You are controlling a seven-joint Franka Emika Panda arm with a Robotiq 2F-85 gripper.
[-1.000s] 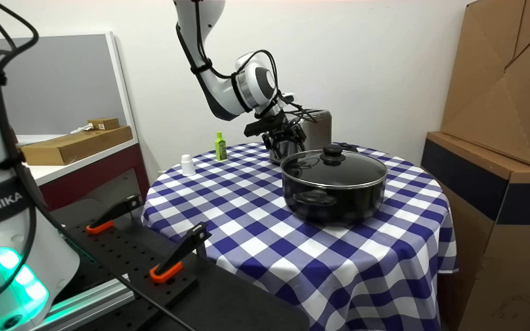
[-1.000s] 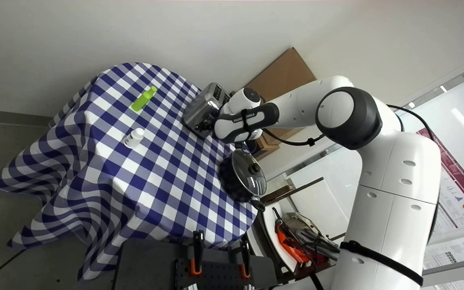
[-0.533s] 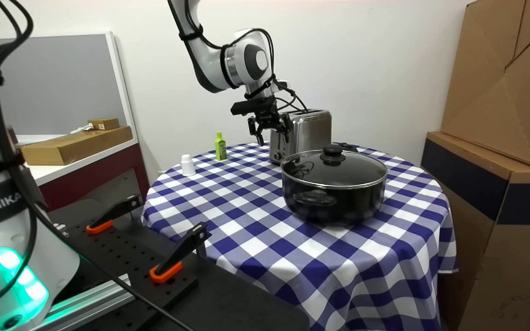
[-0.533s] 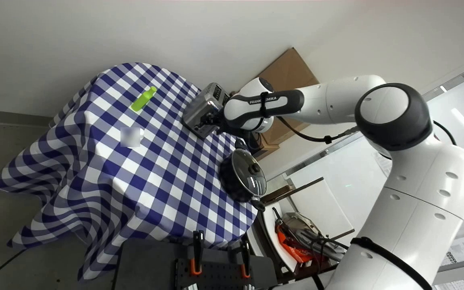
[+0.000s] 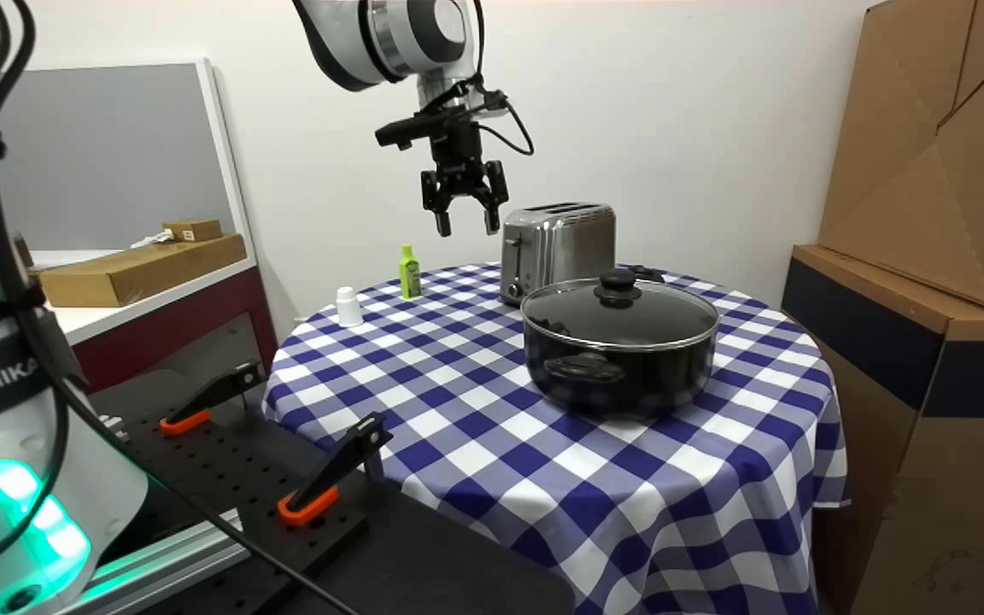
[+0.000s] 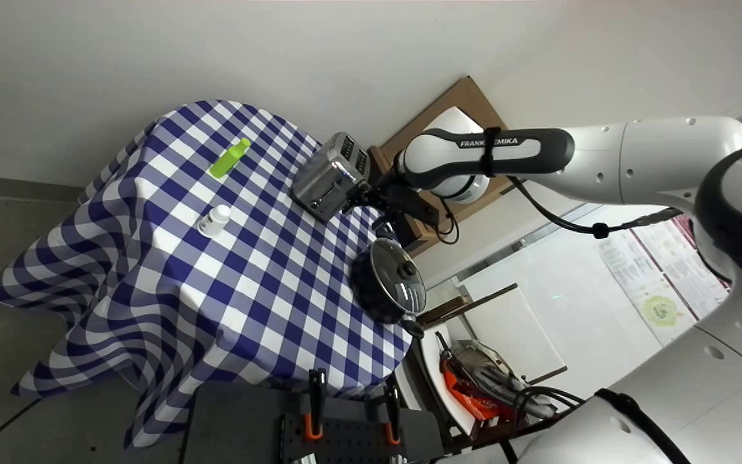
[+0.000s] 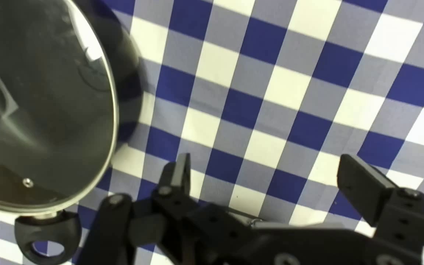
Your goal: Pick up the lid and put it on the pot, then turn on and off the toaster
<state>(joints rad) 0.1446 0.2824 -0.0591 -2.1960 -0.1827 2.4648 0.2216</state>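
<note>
Atop black pot (image 5: 633,380), glass lid (image 5: 629,321)

Blue-and-white checks right across this cloth-covered table (image 5: 458,401), black pot (image 5: 620,380), silver-rimmed lid (image 5: 629,321), silver toaster (image 5: 577,248), and there, near the table's edge, lime-green bottle (image 5: 409,275), white bottle (image 5: 349,309)!

A blue-and-white checked tablecloth (image 5: 458,414) hangs in folds. On it, upright and near each other, stand a slim lime-green bottle (image 5: 409,275) and a stubby white bottle (image 5: 348,308). In an exterior view, a long, flat brown cardboard box (image 5: 146,272) lies on a white-topped, dark-red bench (image 5: 172,323), a small cardboard box (image 5: 193,230) at its far end; opposite, a large brown carton (image 5: 936,179) sits on a brown, blue-banded carton (image 5: 928,453).
</note>
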